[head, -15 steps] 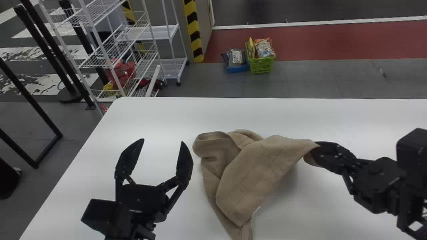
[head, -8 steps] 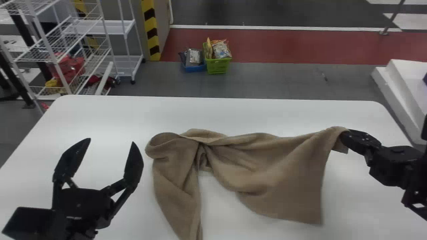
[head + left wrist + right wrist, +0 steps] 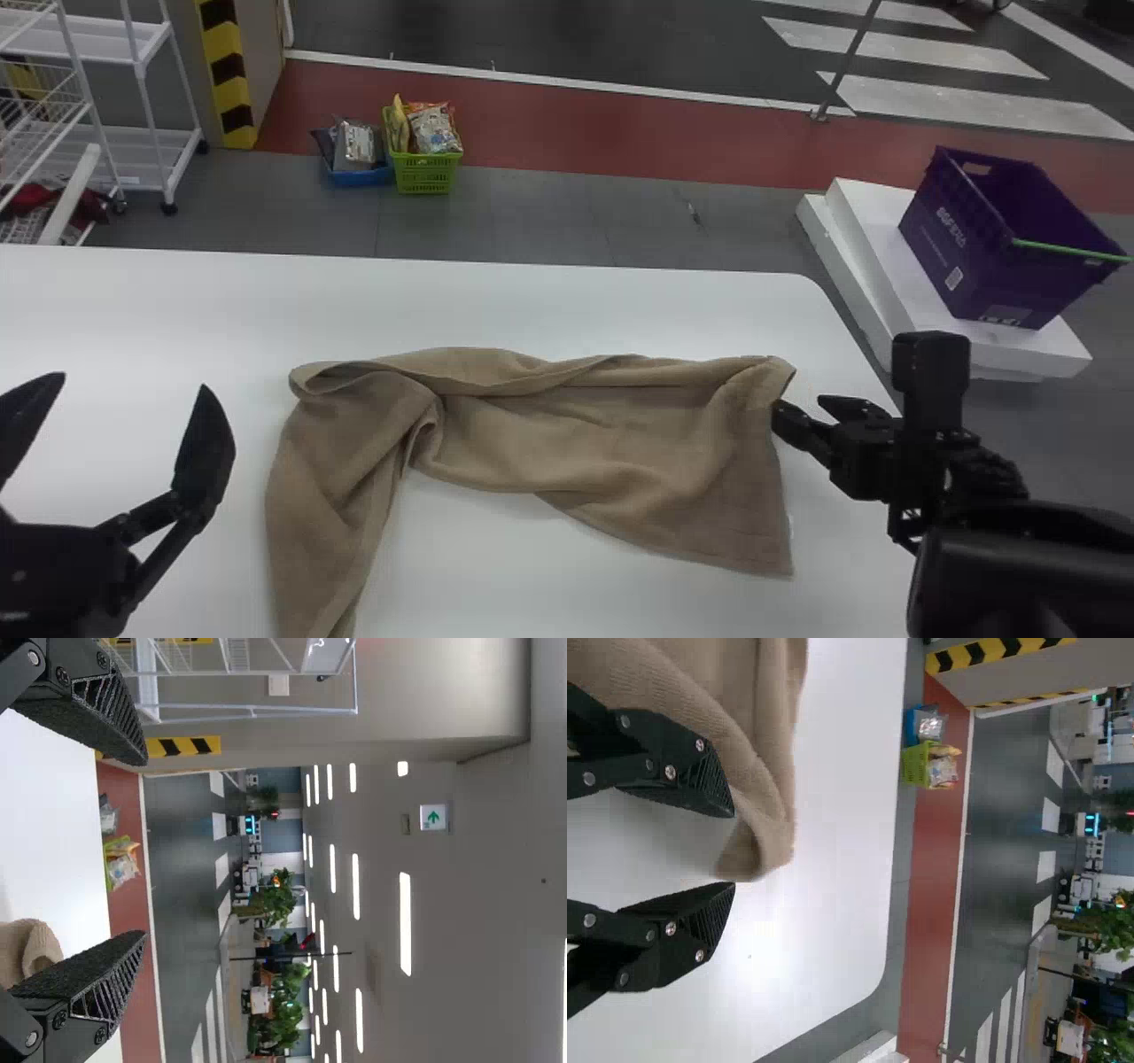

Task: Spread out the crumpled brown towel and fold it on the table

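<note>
the brown towel (image 3: pixel 602 443) lies rumpled on the white table (image 3: pixel 567 301), stretched from left to right, with folds bunched along its far side and its left part trailing toward the robot. the right gripper (image 3: pixel 811 413) is just off the towel's right end, its fingers parted and unclenched; whether a fingertip touches the cloth, i cannot tell. the left gripper (image 3: pixel 130 386) is to the left of the towel, over the table, its fingers spread wide apart.

on the floor beyond the towel, past the table's far edge, a green basket (image 3: pixel 425 173) of snack bags (image 3: pixel 434 131) stands beside a blue bin (image 3: pixel 359 176). beyond the towel and to its right, a purple crate (image 3: pixel 966 252) sits on a white platform (image 3: pixel 1019 350). farther off to the towel's left stands white wire shelving (image 3: pixel 84 115).
</note>
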{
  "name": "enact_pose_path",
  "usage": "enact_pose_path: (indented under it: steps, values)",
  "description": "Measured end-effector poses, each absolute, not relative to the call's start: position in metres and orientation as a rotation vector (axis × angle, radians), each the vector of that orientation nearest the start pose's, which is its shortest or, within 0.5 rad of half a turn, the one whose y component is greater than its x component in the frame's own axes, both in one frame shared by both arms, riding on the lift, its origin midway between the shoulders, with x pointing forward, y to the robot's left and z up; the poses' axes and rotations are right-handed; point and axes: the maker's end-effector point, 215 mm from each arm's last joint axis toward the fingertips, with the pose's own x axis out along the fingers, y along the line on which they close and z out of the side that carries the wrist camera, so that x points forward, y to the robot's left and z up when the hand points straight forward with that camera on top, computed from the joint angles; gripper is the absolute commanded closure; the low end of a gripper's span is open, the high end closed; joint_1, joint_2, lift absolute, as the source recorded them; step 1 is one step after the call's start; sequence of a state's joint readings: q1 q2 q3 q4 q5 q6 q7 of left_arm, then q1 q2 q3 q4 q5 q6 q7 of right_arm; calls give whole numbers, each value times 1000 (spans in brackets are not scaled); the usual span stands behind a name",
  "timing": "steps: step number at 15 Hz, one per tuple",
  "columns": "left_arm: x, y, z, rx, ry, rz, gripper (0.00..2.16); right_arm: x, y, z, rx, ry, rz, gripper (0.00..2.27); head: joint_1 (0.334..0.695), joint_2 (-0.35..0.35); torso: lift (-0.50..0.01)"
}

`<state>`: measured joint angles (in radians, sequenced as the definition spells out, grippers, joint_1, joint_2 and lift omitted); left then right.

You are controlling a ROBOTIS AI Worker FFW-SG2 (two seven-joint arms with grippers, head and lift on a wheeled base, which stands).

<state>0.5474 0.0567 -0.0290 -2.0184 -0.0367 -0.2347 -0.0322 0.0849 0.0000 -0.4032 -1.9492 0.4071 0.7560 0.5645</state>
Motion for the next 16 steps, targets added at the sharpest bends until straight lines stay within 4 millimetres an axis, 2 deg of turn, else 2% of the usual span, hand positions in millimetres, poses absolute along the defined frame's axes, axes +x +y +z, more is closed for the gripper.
enact_pose_path:
  steps: [1, 3, 6, 7, 9, 10, 16]
  values:
    - [426, 206, -304, 69, -133, -93, 144, 483, -420, -415, -159, 584, -66, 100, 695, -256, -127]
    - [426, 208, -306, 72, -130, -90, 144, 461, -416, -407, -174, 584, -35, 215, 695, -258, -127]
    - [428, 209, -306, 73, -129, -89, 144, 408, -386, -405, -160, 623, 18, 292, 695, -243, -127]
    - [428, 209, -307, 73, -128, -88, 144, 392, -374, -410, -140, 651, 43, 407, 695, -234, -127]
    - [429, 209, -308, 72, -124, -89, 144, 369, -360, -424, -107, 713, 74, 454, 695, -215, -127]
    - [429, 208, -309, 71, -121, -91, 144, 364, -355, -430, -92, 734, 94, 508, 695, -211, -127]
    - [430, 207, -313, 72, -112, -90, 144, 346, -333, -454, -57, 799, 151, 508, 695, -186, -127]
